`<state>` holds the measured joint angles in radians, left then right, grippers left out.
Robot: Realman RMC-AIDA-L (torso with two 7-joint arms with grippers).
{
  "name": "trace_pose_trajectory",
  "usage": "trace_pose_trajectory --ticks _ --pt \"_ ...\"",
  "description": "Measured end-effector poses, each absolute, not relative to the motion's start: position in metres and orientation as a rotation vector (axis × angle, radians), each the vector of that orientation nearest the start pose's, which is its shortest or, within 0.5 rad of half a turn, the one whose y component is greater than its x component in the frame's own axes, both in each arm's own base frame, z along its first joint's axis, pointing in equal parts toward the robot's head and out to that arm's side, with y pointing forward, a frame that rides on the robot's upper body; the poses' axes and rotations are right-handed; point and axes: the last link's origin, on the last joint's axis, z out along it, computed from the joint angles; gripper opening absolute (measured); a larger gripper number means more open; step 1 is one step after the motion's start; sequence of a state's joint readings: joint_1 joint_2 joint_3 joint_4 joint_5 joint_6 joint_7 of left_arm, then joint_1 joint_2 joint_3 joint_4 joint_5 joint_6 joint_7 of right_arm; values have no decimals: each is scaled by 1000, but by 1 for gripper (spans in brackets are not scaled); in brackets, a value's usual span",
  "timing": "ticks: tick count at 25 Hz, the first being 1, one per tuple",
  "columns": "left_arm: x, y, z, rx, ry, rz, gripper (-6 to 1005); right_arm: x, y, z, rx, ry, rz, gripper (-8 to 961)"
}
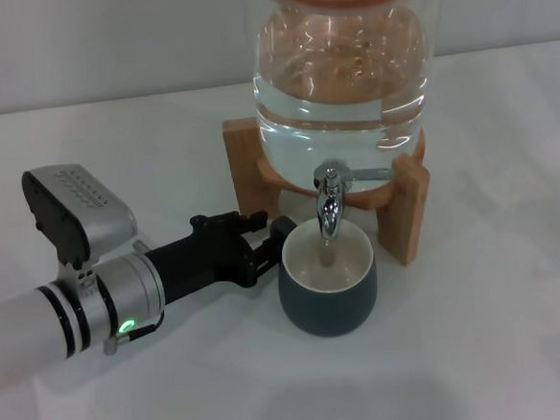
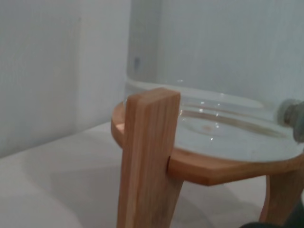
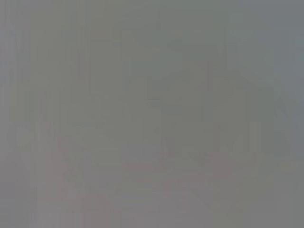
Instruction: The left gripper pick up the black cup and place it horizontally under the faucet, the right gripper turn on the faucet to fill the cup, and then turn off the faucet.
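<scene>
The black cup stands upright on the white table, its cream inside open directly below the faucet. The faucet's thin lever points sideways to the right. My left gripper reaches in from the left, and its fingers are opening to let go of the cup's handle. In the left wrist view the faucet is a blurred grey shape and a sliver of the cup shows at the lower edge. My right gripper is out of view, and the right wrist view shows only flat grey.
The glass water jar sits on a wooden stand behind the cup. One of the stand's legs stands near the middle of the left wrist view. The white table extends to the front and right.
</scene>
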<state>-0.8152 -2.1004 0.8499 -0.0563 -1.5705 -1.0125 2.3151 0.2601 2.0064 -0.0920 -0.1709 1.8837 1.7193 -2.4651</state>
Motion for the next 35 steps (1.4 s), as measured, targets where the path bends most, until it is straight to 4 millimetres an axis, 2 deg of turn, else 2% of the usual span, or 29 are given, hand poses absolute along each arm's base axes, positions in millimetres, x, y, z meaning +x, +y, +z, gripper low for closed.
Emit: trace_pose_trajectory --ticks 1,9,15,20,27,33,35 --pt "-235 351 -122 -2616 -590 -573 411 369 246 114 -1344 380 1080 839" --pt "-237 347 -120 -2627 -591 -596 431 369 247 113 -1345 382 1079 839" --pt "-251 342 -112 -2591 -650 -612 463 370 246 113 -1348 382 1077 839" --pt "-263 333 -102 -2564 -650 -648 651 370 243 113 -1350 382 1076 838" --pt "-275 318 -83 -2541 -606 -745 648 373 238 115 -1354 379 1059 838" --pt "-288 305 -68 -2495 -610 -796 646 374 225 133 -1551 382 1036 838" --pt "-300 299 -54 -2396 -636 -831 645 369 224 141 -1656 405 1043 838"
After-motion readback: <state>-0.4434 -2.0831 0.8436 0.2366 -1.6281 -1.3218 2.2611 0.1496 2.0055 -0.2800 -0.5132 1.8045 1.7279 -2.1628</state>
